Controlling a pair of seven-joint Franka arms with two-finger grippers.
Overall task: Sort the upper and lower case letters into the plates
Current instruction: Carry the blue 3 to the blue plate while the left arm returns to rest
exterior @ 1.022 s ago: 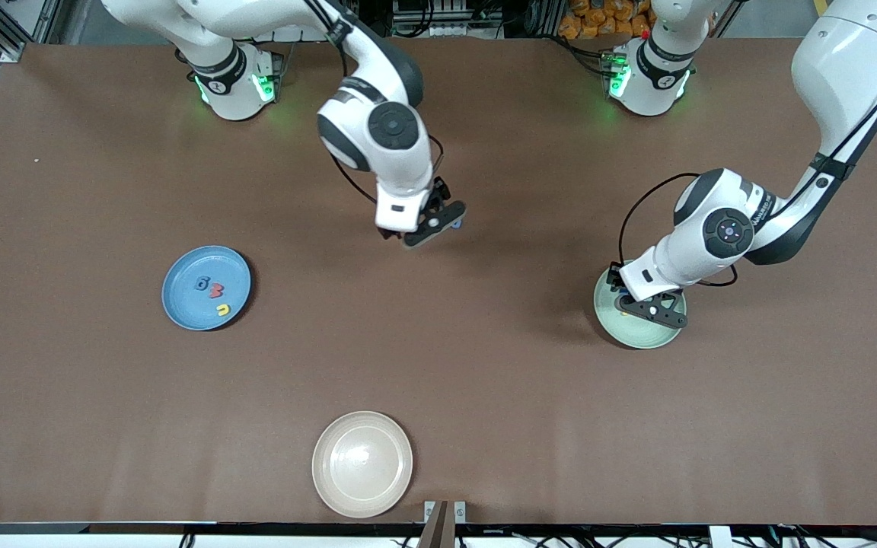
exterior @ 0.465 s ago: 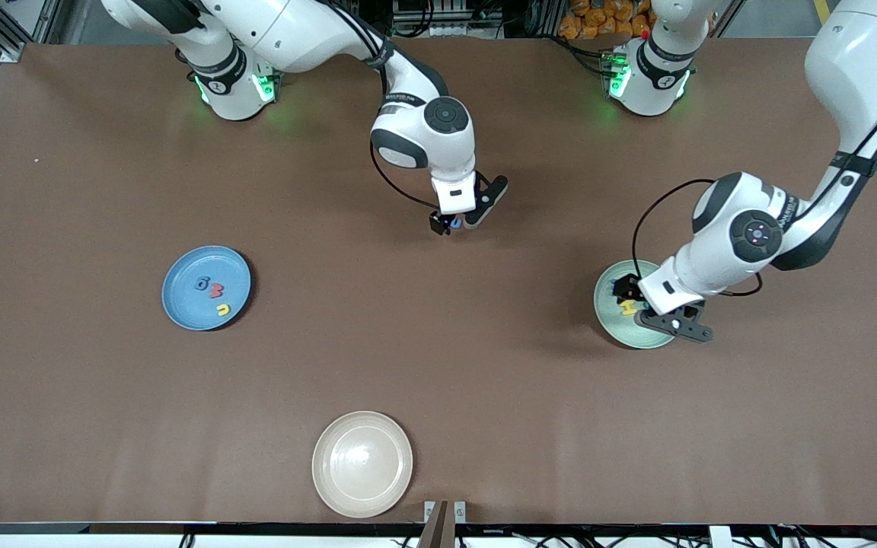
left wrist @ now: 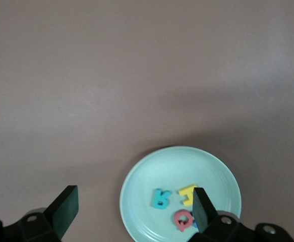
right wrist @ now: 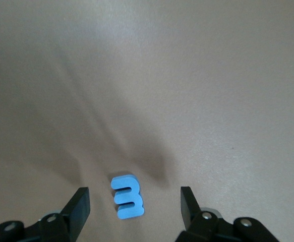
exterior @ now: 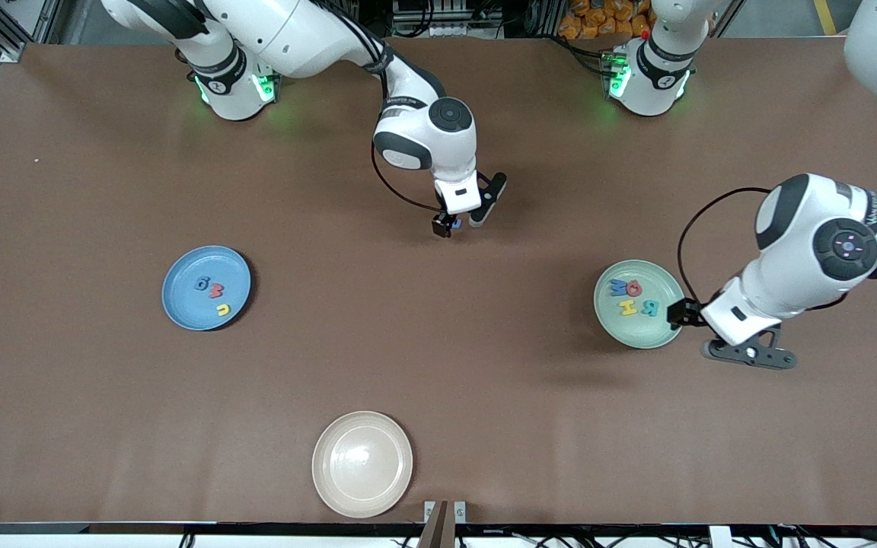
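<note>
A blue foam letter (right wrist: 127,196) lies alone on the brown table; it also shows in the front view (exterior: 457,224). My right gripper (right wrist: 133,209) is open and empty, low over it, with one finger on each side and neither touching; it shows in the front view (exterior: 446,225). The blue plate (exterior: 180,304) holds three letters: blue, coral red and yellow. The pale green plate (exterior: 659,331) holds several letters, teal (left wrist: 160,198), yellow (left wrist: 188,193) and coral red (left wrist: 182,219) among them. My left gripper (exterior: 680,313) is open and empty over that plate's rim (left wrist: 177,154).
An empty cream-white plate (exterior: 362,464) sits near the table's front edge, nearer the front camera than the loose blue letter. The two arm bases stand along the edge of the table farthest from the front camera.
My left gripper has moved off the middle of the green plate toward the left arm's end, uncovering the letters there. My right gripper has swung over the loose blue letter and come down low.
</note>
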